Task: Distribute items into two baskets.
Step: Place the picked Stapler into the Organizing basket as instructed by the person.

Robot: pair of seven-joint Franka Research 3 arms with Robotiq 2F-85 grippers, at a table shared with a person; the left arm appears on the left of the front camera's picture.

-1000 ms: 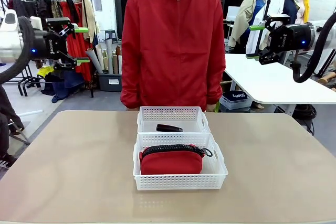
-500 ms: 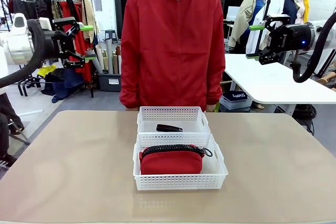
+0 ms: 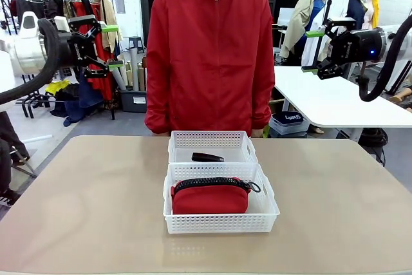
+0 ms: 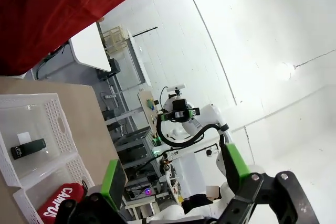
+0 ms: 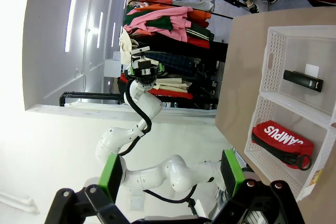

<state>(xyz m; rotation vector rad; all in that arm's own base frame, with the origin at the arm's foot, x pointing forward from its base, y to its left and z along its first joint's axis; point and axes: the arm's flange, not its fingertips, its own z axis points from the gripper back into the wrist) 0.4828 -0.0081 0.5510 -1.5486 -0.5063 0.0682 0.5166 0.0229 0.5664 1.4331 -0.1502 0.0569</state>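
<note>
Smooth tan table top, flat and plain, well below both pincers. Up high on one side, left pincer, green pads far apart, holding nothing. Up high on the other side, right pincer, wide too, holding nothing.

Far below and between the two pincers: two shallow white plastic baskets, full of little holes along the sides, touching end to end. Nearer white basket, the bigger one, with a soft red cloth pouch inside, black zipper along the top, white letters on one side. Farther white basket, with a small long black stapler lying flat on the bottom, beside a little white label. Behind the baskets, reaching higher than both pincers, a person in a shiny red zip jacket, close to the table's far edge.

Probably done with the sorting: one thing in each basket. Best now to keep both pincers high and wide, away from the person and the basket rims. For any trip down, come straight from above, slowly. For the pouch, pinch the puffy middle; squashy, likely to sag. For the stapler, grab across the thin sides; hard and smooth, likely to slip. Mind the light baskets; easy to push along the smooth top.
</note>
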